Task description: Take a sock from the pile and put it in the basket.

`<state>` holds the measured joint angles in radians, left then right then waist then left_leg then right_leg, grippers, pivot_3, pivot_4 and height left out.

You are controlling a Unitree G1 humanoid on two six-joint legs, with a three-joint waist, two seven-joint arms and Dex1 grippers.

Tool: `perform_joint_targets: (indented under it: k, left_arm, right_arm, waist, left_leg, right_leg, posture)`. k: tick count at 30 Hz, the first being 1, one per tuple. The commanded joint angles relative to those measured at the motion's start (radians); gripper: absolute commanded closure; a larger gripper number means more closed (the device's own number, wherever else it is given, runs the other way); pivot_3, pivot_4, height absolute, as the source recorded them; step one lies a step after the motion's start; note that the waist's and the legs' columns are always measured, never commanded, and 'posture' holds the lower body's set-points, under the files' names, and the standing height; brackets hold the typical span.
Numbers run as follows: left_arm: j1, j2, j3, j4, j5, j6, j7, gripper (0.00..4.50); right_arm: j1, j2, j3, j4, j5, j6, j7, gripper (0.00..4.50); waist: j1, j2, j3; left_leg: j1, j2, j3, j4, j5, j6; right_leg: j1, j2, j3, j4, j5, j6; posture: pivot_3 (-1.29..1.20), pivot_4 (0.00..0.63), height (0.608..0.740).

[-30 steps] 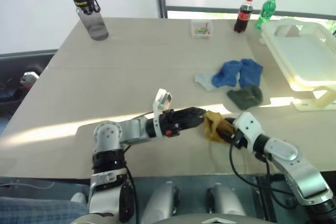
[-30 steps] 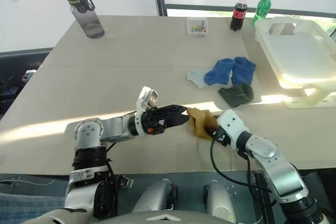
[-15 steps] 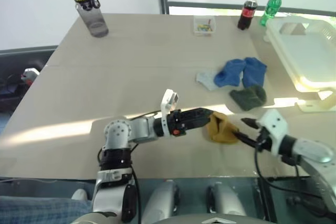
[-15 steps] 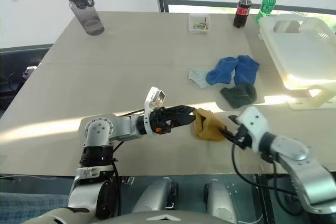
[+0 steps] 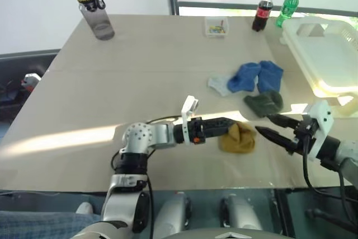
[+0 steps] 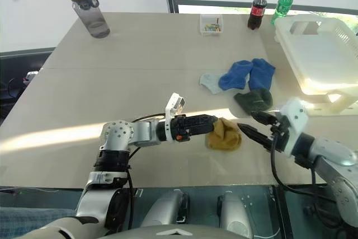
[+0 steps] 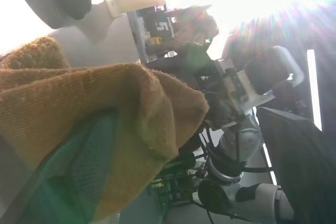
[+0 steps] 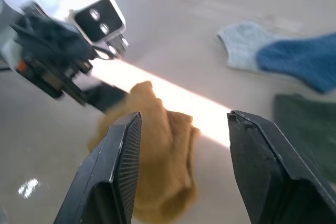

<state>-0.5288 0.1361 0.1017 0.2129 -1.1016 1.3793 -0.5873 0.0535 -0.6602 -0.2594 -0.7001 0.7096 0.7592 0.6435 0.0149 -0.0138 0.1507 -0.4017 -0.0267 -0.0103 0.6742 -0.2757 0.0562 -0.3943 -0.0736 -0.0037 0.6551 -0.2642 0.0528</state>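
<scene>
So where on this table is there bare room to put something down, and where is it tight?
Bare tabletop runs from the grey water bottle to the clear box and down past the left tool. It is crowded on the robot's right: the mustard sock between both tools, the pile, and the basket.

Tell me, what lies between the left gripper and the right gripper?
In the right eye view, the mustard yellow sock lies between the left gripper and the right gripper.
</scene>
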Motion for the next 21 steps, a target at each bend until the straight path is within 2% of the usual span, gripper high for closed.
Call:
perform_joint_targets:
  k: [1, 6, 11, 14, 18, 19, 21]
  left_arm:
    - [-0.013, -0.004, -0.02, 0.017, 0.032, -0.03, -0.037, 0.02]
    - [-0.019, -0.009, -0.018, 0.032, 0.056, -0.039, -0.06, 0.02]
    - [-0.017, -0.012, -0.017, 0.026, 0.069, -0.045, -0.073, 0.02]
    - [-0.013, -0.007, -0.012, -0.002, 0.071, -0.048, -0.083, 0.02]
    - [0.005, 0.027, -0.004, -0.09, 0.053, -0.048, -0.108, 0.0]
    - [0.012, 0.041, -0.002, -0.117, 0.051, -0.05, -0.114, 0.0]
    - [0.032, 0.083, -0.017, -0.173, 0.073, -0.077, -0.135, 0.0]
  right_arm:
    - [-0.026, 0.021, 0.062, -0.024, -0.04, -0.034, -0.042, 1.83]
    - [-0.032, 0.002, 0.106, -0.02, -0.08, -0.045, -0.047, 1.83]
    - [-0.048, -0.028, 0.254, 0.065, -0.283, -0.093, -0.096, 1.83]
    - [-0.068, -0.001, 0.292, 0.126, -0.322, -0.078, -0.126, 1.83]
    - [-0.077, 0.026, 0.342, 0.163, -0.34, -0.055, -0.12, 0.75]
    - [-0.077, 0.027, 0.351, 0.173, -0.34, -0.044, -0.114, 0.19]
    - [-0.074, 0.046, 0.356, 0.194, -0.318, -0.006, -0.11, 0.02]
  waist:
    - [0.0, 0.0, 0.0]
    - [0.0, 0.0, 0.0]
    - [0.0, 0.0, 0.0]
    - [0.0, 0.0, 0.0]
    - [-0.001, 0.0, 0.0]
    - [-0.001, 0.0, 0.0]
    - [-0.006, 0.0, 0.0]
  left_leg:
    - [0.0, 0.0, 0.0, 0.0, 0.0, 0.0]
    - [0.0, 0.0, 0.0, 0.0, 0.0, 0.0]
    - [0.0, 0.0, 0.0, 0.0, 0.0, 0.0]
    - [0.001, 0.0, 0.001, 0.0, 0.0, 0.0]
    - [0.0, 0.0, 0.0, 0.001, 0.0, 0.0]
    - [0.0, 0.0, 0.0, 0.0, 0.0, 0.0]
    - [0.001, 0.0, 0.001, 0.0, 0.0, -0.001]
  right_leg:
    - [0.0, 0.0, 0.0, 0.0, 0.0, 0.0]
    - [0.0, 0.0, 0.0, 0.0, 0.0, 0.0]
    - [0.0, 0.0, 0.0, 0.001, 0.0, 0.0]
    - [0.0, 0.0, 0.0, 0.001, 0.0, 0.0]
    - [0.0, 0.001, 0.0, 0.001, 0.0, 0.0]
    - [0.0, 0.001, 0.0, 0.001, 0.0, 0.0]
    - [0.0, 0.001, 0.001, 0.001, 0.0, 0.0]
  posture:
    - [0.0, 0.15, 0.74]
    - [0.0, 0.15, 0.74]
    - [0.0, 0.15, 0.74]
    - [0.0, 0.15, 0.74]
    - [0.0, 0.15, 0.74]
    - [0.0, 0.15, 0.74]
    - [0.0, 0.15, 0.74]
